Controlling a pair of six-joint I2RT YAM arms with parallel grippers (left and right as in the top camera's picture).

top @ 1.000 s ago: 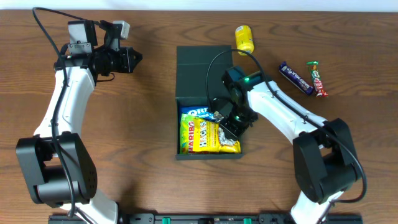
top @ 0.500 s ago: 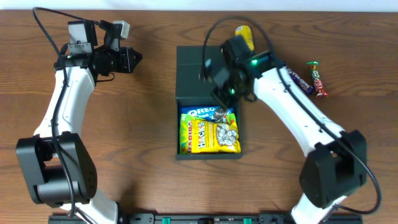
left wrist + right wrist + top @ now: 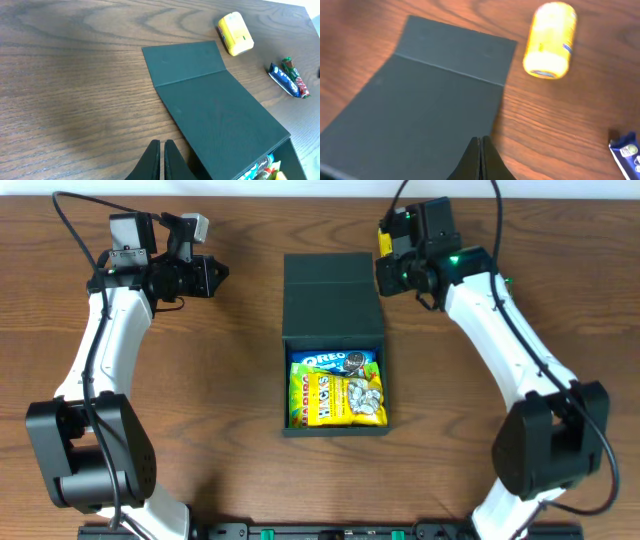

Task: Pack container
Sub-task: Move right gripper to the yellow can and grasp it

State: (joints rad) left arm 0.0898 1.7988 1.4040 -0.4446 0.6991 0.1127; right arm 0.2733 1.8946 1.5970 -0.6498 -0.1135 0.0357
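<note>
So, container [image 3: 333, 295] open mid-table, snacks [image 3: 336, 395] inside.
Right gripper [image 3: 481, 150] and left gripper [image 3: 162, 156] both pinched closed, empty; overhead, right arm [image 3: 500, 310] mostly hides the yellow can [image 3: 550, 40] near the far edge.

**A:** Where is there room to pass?

**B:** Left of the matte dark green-black cardboard box [image 3: 335, 430], bare brown wooden table [image 3: 230, 380].

**A:** And on the right?

**B:** A yellow cylindrical packet [image 3: 550, 40] lies near the open flap lid [image 3: 330, 290], at its far corner (a narrow gap between). Bright snack packets [image 3: 335, 395] fill the box's compartment, leaving little room inside.
</note>
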